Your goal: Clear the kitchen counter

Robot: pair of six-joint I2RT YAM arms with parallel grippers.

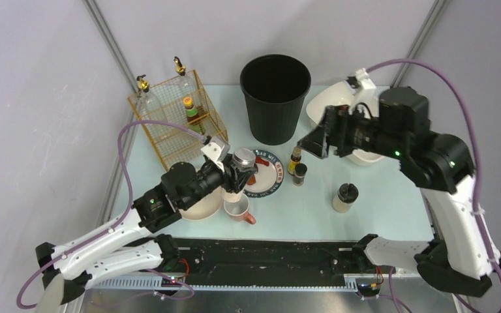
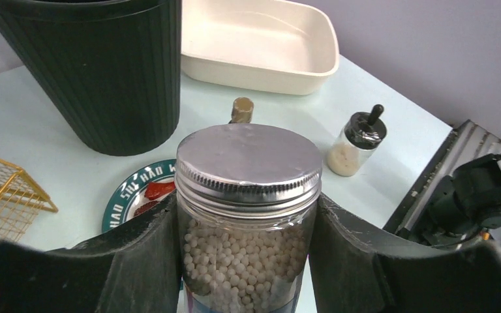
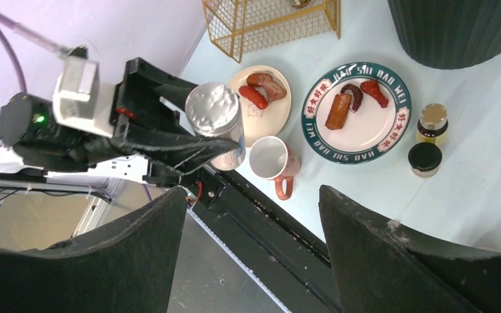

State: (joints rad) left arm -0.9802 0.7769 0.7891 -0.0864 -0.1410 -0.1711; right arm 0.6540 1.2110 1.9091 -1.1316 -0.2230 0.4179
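Hiding much of the white basin (image 1: pixel 323 109) in the top view, the right arm also covers the far right corner of the kitchen counter (image 1: pixel 391 195). The left wrist view cuts off the base of the jar (image 2: pixel 248 195). The counter lies flat, its long axis running left to right, with the black rail (image 1: pixel 267 251) along its near edge. The left gripper (image 1: pixel 238 171) clamps the bead-filled jar by its sides, lid up, near the mug (image 1: pixel 238 208). The right gripper (image 3: pixel 251 215) hangs spread wide and empty above the counter.

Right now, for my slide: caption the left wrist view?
Left pincer holds a silver-lidded jar of white beads, black bin and basin behind.
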